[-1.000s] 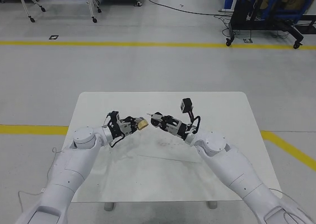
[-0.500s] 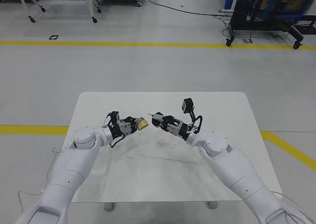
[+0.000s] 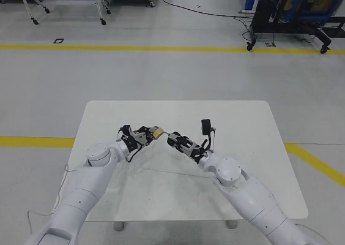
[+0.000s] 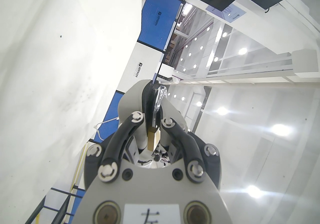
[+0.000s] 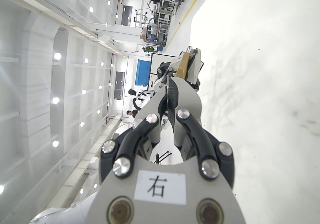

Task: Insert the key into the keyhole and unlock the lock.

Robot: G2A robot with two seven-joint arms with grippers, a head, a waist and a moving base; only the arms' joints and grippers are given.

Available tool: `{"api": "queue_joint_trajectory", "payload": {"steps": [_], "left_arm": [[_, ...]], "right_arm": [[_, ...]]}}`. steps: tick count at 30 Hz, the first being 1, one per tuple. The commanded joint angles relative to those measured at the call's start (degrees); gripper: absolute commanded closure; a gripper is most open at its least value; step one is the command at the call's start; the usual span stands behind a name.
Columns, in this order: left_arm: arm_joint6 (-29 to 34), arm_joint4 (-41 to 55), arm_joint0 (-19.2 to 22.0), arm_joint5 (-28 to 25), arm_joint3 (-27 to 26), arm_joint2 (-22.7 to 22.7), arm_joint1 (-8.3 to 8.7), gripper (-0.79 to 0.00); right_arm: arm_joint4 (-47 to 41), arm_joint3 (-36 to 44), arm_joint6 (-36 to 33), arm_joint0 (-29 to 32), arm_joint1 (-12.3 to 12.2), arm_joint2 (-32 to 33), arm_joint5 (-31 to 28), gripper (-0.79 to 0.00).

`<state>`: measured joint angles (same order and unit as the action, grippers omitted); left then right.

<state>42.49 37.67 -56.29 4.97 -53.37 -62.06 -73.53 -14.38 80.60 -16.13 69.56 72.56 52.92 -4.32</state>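
The left pincer (image 3: 147, 134) is clamped on the small brass lock (image 3: 155, 131), which juts from its tips above the middle of the white desk (image 3: 246, 122). In the left wrist view the lock (image 4: 153, 138) sits squeezed between the grey fingers (image 4: 130, 102) of that pincer (image 4: 151, 91). Facing it from the other side, the right pincer (image 3: 172, 139) pinches the key (image 3: 165, 134) between its pads, and the blade points into the short gap between the two pincers. In the right wrist view the key (image 5: 166, 89) shows edge-on as a thin metal strip inside the right pincer (image 5: 171, 83). Its tip is still clear of the near end of the lock (image 5: 182, 66); it has not entered the keyhole. The lock's silvery shackle (image 5: 189, 48) points away from the key. Under both arms the desk (image 5: 262, 59) carries dark smudges (image 5: 225, 89), and faint ones also show just beside the right arm from above (image 3: 188, 154). Around the desk lies a pale grey floor (image 3: 160, 79) crossed by yellow lines (image 3: 160, 48), with a black wheeled rack (image 3: 289, 24) at the far right. The left wrist view takes in blue panels (image 4: 160, 17) and round ceiling lights (image 4: 242, 51).
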Motion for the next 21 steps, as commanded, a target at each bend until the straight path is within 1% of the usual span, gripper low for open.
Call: {"api": "queue_joint_trajectory", "payload": {"steps": [1,3,6,16,21], "left_arm": [[-0.2,-1.1,0.0,0.5,-0.3,0.4,-0.03,0.0],[-0.2,-1.2,0.1,0.7,-0.3,0.4,-0.05,0.0],[-0.7,-2.5,0.2,0.6,-0.5,0.5,-0.03,0.0],[-3.1,-4.2,-0.3,0.0,-1.3,0.1,-0.03,0.0],[-7.1,-5.5,-0.8,-0.3,-2.3,-0.5,-0.01,0.0]], "right_arm": [[-0.3,0.3,0.6,0.4,0.2,-0.3,2.8,0.0],[-1.4,0.2,0.3,-0.1,0.4,-0.5,6.0,0.0],[-2.4,-0.8,1.5,-0.9,1.0,-1.0,7.3,0.0],[-2.3,-2.0,2.6,-1.6,2.0,-1.7,7.2,0.0],[1.0,-0.6,6.5,-0.5,2.3,-2.3,7.5,0.0]]}}
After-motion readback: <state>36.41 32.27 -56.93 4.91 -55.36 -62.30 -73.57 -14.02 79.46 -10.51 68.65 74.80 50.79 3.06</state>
